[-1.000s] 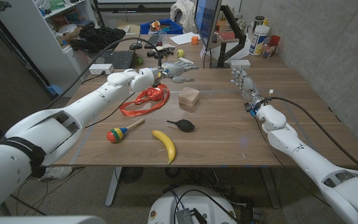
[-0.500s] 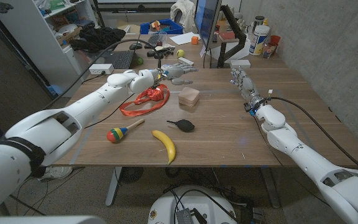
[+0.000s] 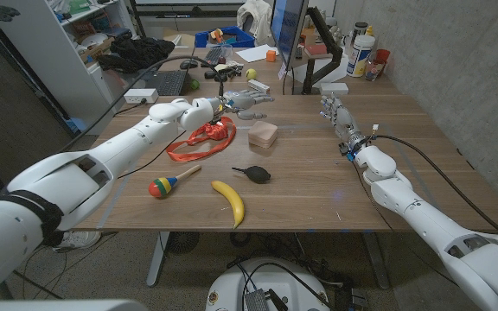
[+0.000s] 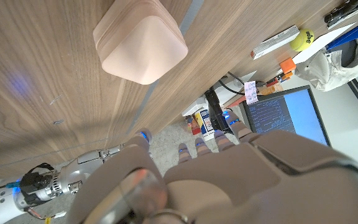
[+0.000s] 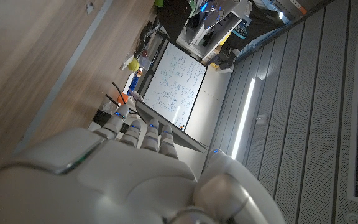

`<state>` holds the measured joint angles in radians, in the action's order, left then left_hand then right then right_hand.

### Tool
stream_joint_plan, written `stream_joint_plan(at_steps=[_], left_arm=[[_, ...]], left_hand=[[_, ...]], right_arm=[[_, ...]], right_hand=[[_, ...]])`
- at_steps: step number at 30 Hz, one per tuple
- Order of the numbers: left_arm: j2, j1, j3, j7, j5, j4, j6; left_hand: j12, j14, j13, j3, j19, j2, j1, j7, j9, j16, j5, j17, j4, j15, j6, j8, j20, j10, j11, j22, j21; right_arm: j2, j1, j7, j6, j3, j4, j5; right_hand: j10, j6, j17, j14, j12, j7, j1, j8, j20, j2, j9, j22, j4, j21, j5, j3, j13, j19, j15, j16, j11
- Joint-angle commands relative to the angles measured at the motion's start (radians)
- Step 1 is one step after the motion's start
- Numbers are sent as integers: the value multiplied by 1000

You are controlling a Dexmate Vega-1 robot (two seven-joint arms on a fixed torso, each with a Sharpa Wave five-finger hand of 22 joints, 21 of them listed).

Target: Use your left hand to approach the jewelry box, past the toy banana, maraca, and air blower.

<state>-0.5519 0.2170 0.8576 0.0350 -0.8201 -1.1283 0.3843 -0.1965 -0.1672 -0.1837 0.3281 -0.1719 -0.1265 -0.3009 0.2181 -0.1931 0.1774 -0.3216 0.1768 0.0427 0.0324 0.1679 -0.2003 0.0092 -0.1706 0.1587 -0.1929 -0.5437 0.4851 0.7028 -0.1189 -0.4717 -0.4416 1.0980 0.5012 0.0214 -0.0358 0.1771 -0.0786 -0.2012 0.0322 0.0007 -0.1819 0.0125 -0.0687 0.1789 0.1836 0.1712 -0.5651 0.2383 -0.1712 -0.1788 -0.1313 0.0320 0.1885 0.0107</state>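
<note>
Just beyond jewelry box (image 3: 263,135), left hand (image 3: 247,98), held above table (image 3: 318,186), empty.

Bright, even; wrist foregrounds seemingly blurred.

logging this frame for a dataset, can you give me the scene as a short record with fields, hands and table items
left hand: raised above the table's far side, beyond the jewelry box, holding nothing
right hand: at the table's right far side, holding nothing
jewelry box: pale pink, closed, near the table's middle
air blower: black, in front of the jewelry box
toy banana: yellow, near the front edge
maraca: multicoloured, left of the toy banana
red ribbon: loose heap under the left forearm
table: wooden
</note>
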Motion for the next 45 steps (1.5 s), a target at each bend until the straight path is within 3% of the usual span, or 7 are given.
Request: stream_joint_plan(at_steps=[1,33,45], left_arm=[[-3,6,5,4,-10,-2,-7],[-2,18,11,29,-14,-9,-24],[0,23,13,26,-12,-2,-23]], left_hand=[[-4,-89,-2,2,-53,-2,-16,6,-5,6,4,2,-10,70,0,-8,10,-31,-4,-5,0],[-6,-86,-1,27,-49,-27,-66,6,-8,8,9,1,-32,74,-37,-22,11,-21,-1,-6,1],[-6,-85,-1,30,-47,-21,-81,6,-8,9,13,1,-43,72,-45,-23,15,-20,-1,-6,1]], right_arm=[[-2,-1,-4,-3,-2,-6,1],[1,2,-8,-9,0,-6,4],[4,5,-8,-6,1,-1,4]], right_hand=[[4,-4,2,-1,-5,-3,9,-7,1,-69,3,3,2,7,9,6,-4,3,1,-1,1],[6,-5,1,1,-6,-1,9,-7,0,-72,3,3,2,14,10,8,-4,7,-2,-1,1],[6,-3,1,1,-6,1,9,-7,0,-72,3,3,2,17,11,9,-4,8,-3,-1,2]])
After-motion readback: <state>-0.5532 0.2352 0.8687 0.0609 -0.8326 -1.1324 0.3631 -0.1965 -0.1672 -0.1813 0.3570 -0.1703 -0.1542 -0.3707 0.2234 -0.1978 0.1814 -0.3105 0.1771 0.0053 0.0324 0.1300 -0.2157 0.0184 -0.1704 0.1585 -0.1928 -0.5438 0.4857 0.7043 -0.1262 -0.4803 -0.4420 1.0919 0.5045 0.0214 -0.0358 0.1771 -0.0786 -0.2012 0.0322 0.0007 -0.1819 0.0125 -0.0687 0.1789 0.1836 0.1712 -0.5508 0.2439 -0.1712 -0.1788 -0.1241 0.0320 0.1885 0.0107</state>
